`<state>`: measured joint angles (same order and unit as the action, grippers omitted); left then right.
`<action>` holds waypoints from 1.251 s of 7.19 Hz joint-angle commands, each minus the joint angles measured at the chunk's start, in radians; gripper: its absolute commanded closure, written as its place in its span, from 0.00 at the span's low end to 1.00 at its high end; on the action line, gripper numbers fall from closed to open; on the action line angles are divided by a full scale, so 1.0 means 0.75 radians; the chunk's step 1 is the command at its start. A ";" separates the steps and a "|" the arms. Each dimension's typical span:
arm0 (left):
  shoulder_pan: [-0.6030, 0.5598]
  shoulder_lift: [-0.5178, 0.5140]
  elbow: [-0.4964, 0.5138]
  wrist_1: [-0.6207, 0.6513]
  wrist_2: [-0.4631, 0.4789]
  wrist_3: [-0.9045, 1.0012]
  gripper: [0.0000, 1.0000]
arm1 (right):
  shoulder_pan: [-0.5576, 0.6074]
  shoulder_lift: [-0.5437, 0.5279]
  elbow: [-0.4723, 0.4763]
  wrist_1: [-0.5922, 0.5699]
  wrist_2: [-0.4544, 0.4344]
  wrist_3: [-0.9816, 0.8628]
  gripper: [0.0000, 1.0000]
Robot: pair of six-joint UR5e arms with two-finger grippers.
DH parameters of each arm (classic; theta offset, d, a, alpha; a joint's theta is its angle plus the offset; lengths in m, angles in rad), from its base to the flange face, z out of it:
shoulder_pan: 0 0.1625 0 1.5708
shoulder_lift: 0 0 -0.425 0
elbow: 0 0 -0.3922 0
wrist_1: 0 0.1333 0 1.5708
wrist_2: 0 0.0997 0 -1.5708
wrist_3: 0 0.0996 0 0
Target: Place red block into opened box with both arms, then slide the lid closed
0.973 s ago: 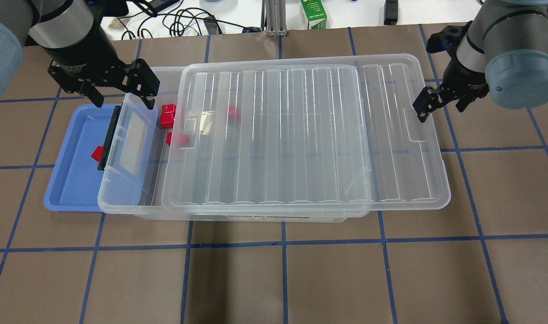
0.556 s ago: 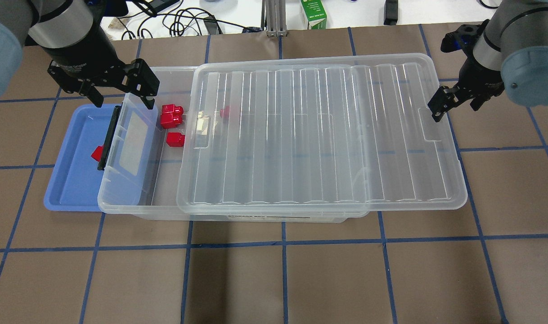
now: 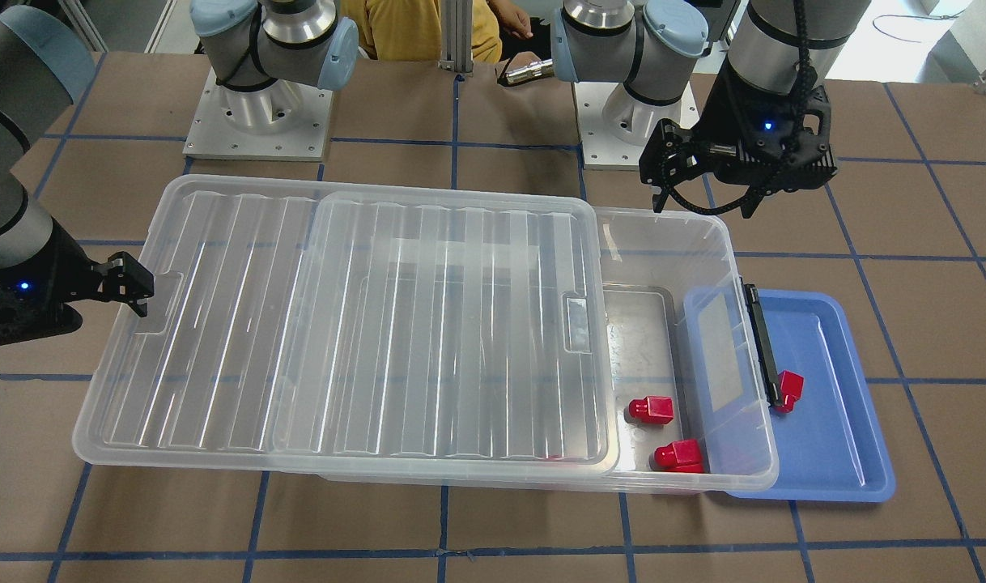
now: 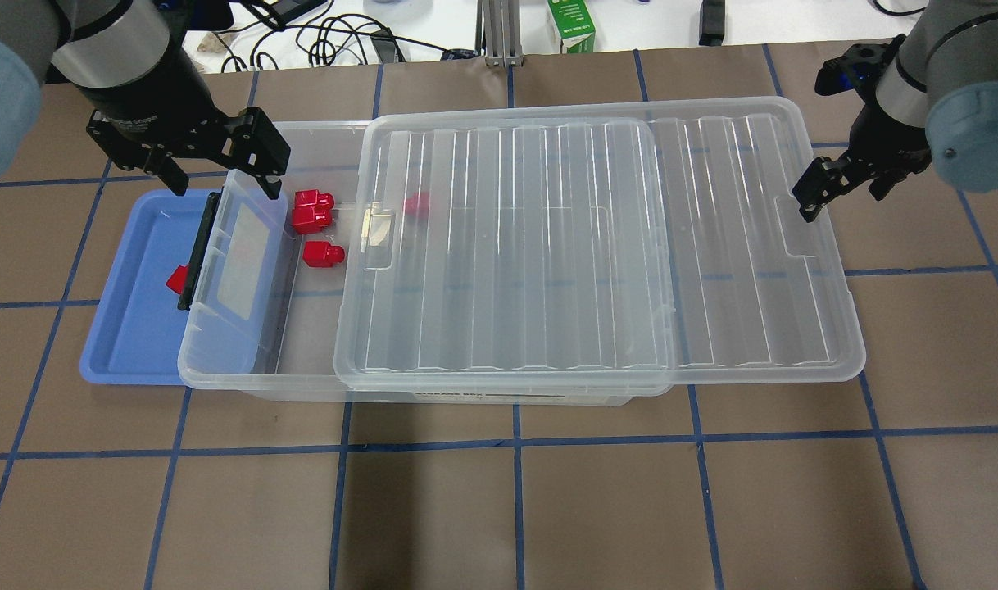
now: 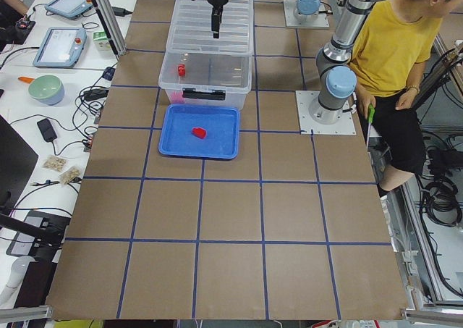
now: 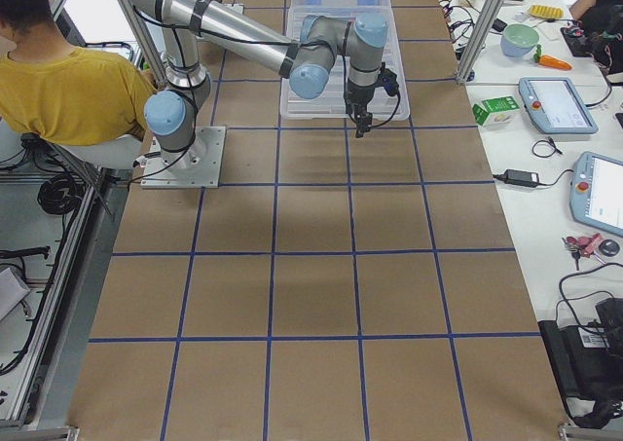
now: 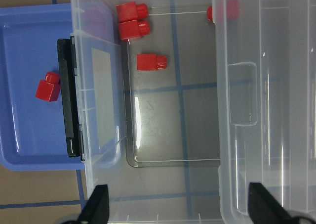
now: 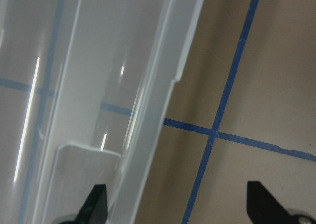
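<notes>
Lid [image 4: 597, 246], clear, ribbed: has shifted further toward the robot's right since the earlier views, the right gripper with it. The gap at the clasp end is wider, likely to admit a block. It rests on the box [image 4: 245, 381] and overhangs its right end.

Blue tray [image 4: 130, 328]: set against the box's clasp end.

Left gripper [image 4: 224, 185]: unmoved, jaws spread and empty, hovering over the clasp end, seemingly waiting.

Right gripper [image 4: 843, 195]: jaws spread, one finger at the lid's short edge by its tab, apparently dragging, not pinching.

Red block [image 4: 176, 279]: on the tray beside the black clasp, not yet boxed.

Four like red pieces [image 4: 323, 254]: in the box, one of them under the lid.
</notes>
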<state>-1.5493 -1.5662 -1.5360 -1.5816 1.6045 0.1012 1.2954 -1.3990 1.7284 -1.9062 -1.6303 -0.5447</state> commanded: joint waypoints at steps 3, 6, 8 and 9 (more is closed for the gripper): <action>0.000 0.000 0.001 0.000 0.000 0.000 0.00 | -0.003 0.000 -0.020 0.012 -0.027 -0.014 0.00; -0.002 0.000 -0.001 0.000 0.000 0.000 0.00 | 0.009 -0.077 -0.034 0.064 -0.013 0.022 0.00; 0.008 0.004 0.001 0.000 0.004 0.014 0.00 | 0.040 -0.155 -0.055 0.120 0.010 0.218 0.00; 0.028 0.000 0.021 0.000 0.004 0.035 0.00 | 0.080 -0.184 -0.101 0.197 0.010 0.401 0.00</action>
<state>-1.5422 -1.5651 -1.5318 -1.5815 1.6065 0.1120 1.3256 -1.5052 1.6843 -1.8141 -1.6287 -0.3867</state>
